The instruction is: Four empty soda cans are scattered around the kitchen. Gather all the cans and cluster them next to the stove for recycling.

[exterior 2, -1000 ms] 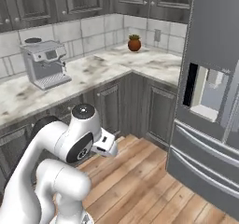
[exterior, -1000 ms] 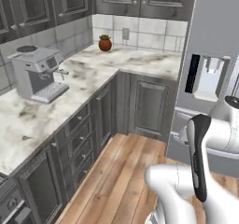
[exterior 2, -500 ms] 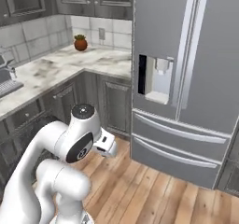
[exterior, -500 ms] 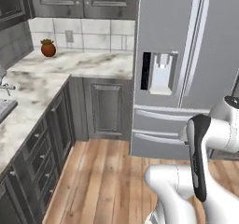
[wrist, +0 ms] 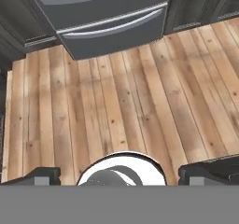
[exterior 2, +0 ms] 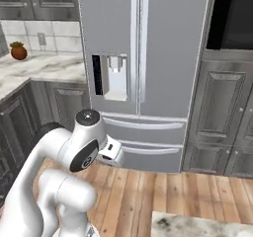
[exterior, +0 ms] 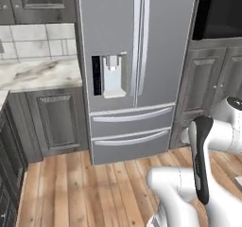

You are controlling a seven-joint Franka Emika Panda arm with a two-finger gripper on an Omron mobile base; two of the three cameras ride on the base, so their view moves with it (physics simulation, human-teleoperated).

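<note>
Compared with the earlier pictures, both base views have shifted as a whole: the camera has turned with the base, not the objects. The coffee machine that stood on the marble counter a second ago is out of frame, and the refrigerator (exterior: 134,70) now sits at the centre of the left base view instead of at its right edge. The arm keeps the same folded posture in the lower corner of each base view.

The refrigerator stands upright with both upper doors and both lower drawers closed; its dispenser panel (exterior 2: 111,75) is set in the left door. The counter (exterior: 38,74) meets the refrigerator's left side and is cut off by the picture edge. A small brown pot (exterior 2: 19,51) with a green top rests on the counter near the tiled wall (too small to identify further). To the right of the refrigerator, a dark recessed appliance (exterior 2: 232,16) above grey cabinet doors is cropped by the frame, so its type cannot be told.

In the hand view the gripper (wrist: 119,174) hangs over the bare wooden floor (wrist: 121,111), its finger tips (wrist: 44,174) set wide apart with nothing between them. The tips are partly cut off at the bottom.

No soda can or stove can be made out here.
</note>
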